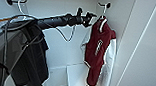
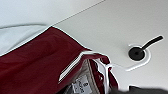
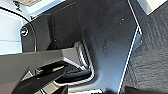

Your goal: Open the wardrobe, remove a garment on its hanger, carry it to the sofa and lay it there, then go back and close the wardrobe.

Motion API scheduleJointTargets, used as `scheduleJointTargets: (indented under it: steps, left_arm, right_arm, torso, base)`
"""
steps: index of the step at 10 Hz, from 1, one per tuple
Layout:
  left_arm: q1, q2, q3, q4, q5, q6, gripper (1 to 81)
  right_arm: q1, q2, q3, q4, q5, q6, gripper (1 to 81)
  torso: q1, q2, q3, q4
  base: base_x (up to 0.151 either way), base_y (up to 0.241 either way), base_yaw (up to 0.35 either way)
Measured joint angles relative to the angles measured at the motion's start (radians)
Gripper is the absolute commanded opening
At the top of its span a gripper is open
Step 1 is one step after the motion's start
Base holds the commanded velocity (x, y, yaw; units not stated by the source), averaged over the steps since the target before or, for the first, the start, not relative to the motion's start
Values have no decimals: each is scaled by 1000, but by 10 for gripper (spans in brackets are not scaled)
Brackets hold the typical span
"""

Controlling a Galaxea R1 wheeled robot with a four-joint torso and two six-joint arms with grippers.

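Garment [image 1: 95,52] hung by hanger [image 1: 103,15] on peg [image 1: 107,5], just beside left hand [image 1: 91,19]; hand's grip open.

Home bedroom/closet area — open white wardrobe [image 1: 68,53] w/ clothes on wall pegs [image 1: 107,5], grey carpet [image 3: 152,50].

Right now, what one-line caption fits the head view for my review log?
Left gripper reaching toward the white hanger of the maroon jacket hanging on a black peg inside the open wardrobe.
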Motion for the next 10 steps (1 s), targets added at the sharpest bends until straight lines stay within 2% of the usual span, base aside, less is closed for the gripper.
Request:
scheduleJointTargets:
  steps: [1, 4, 5, 8, 10]
  left_arm:
    - [0, 5, -3, 1, -17, 0, 811]
    - [0, 7, -11, 9, -43, 0, 811]
    - [0, 15, -11, 13, -48, 0, 811]
    - [0, 29, -50, 19, -50, 0, 811]
    - [1, 66, -92, 47, -76, 0, 811]
  right_arm:
    - [0, 0, 0, 0, 0, 0, 811]
    - [-6, 3, 0, 0, 4, 0, 811]
    - [-10, 3, 0, 0, 4, 0, 811]
    - [-11, 3, 0, 0, 5, 0, 811]
    - [-11, 5, 0, 0, 7, 0, 811]
  torso:
    - [0, 0, 0, -5]
    - [0, 0, 0, -62]
    - [0, 0, 0, -68]
    - [0, 0, 0, -68]
    - [0, 1, 0, -68]
  base:
    - [0, 0, 0]
    - [0, 0, 0]
    - [0, 0, 0]
    - [0, 0, 0]
    - [0, 0, 0]
